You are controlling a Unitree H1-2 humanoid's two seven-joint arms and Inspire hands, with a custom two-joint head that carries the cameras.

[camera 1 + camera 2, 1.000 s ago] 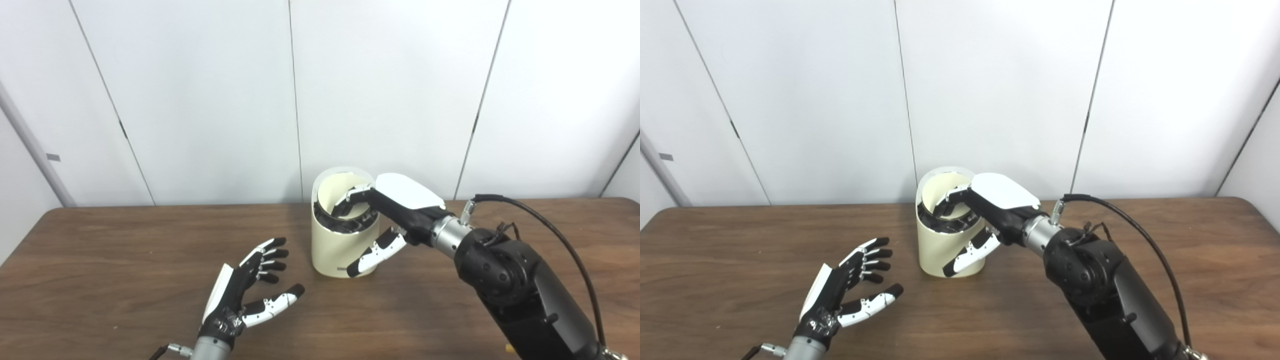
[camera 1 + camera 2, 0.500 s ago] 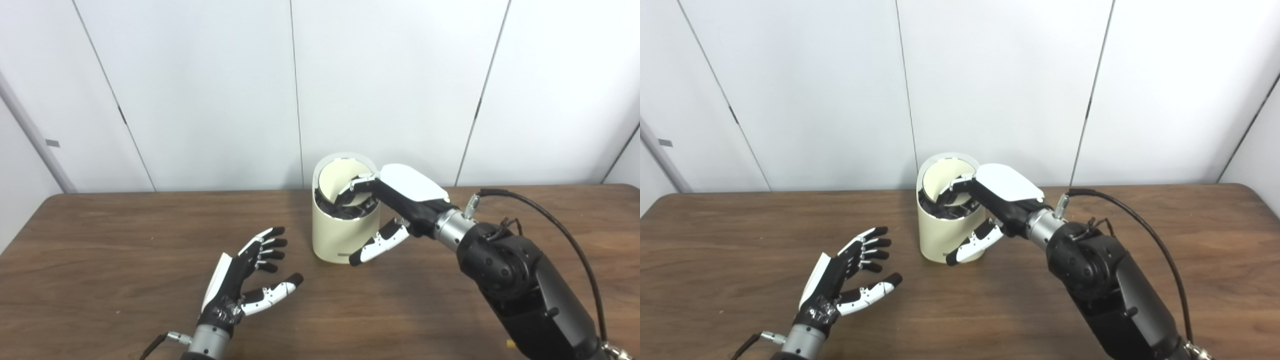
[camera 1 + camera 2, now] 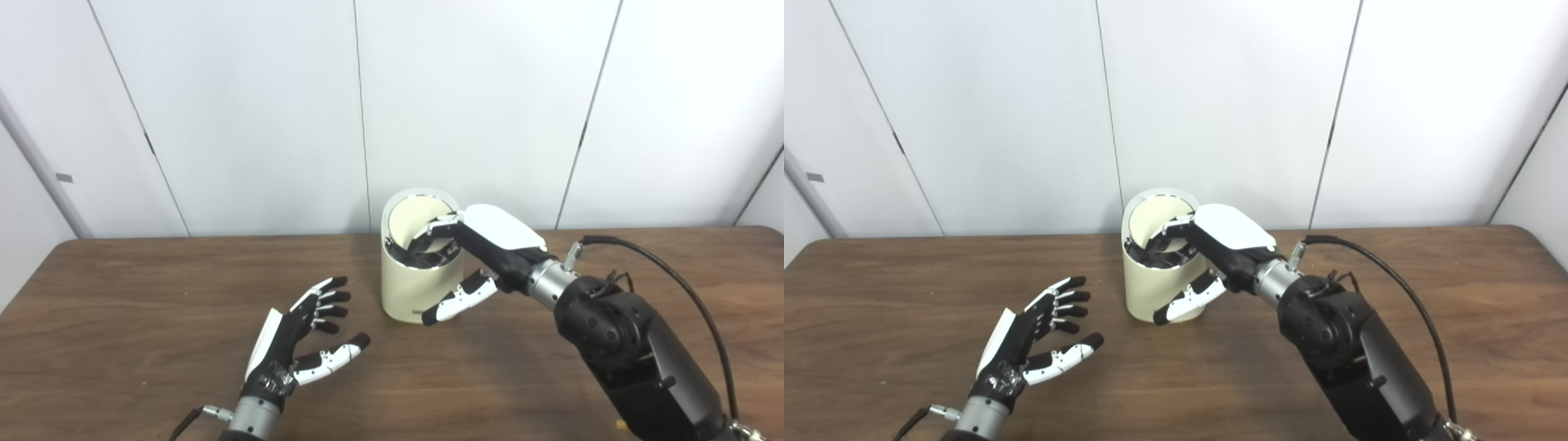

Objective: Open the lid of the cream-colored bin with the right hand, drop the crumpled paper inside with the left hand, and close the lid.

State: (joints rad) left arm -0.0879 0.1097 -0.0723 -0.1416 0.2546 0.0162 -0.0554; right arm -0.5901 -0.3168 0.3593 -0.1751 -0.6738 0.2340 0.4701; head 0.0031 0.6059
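Note:
The cream-colored bin [image 3: 404, 294] stands at the middle back of the wooden table. Its round lid [image 3: 411, 222] is tipped up at the back of the opening, and the dark inside rim shows. My right hand [image 3: 484, 245] reaches over the bin from the right. Its fingers [image 3: 436, 233] curl into the opening in front of the lid and its thumb [image 3: 456, 300] lies along the outside front wall. I cannot tell if the fingers touch the lid. My left hand [image 3: 300, 346] is open and empty, palm facing right, low over the table to the bin's front left. No crumpled paper is in view.
The brown table [image 3: 153, 294] runs the full width, with a white panelled wall close behind the bin. A black cable [image 3: 674, 269] loops off my right forearm at the right.
The whole picture has shifted, so the camera moved. My right hand stays at the bin's opening with the thumb slightly further left. The left hand stays open in place.

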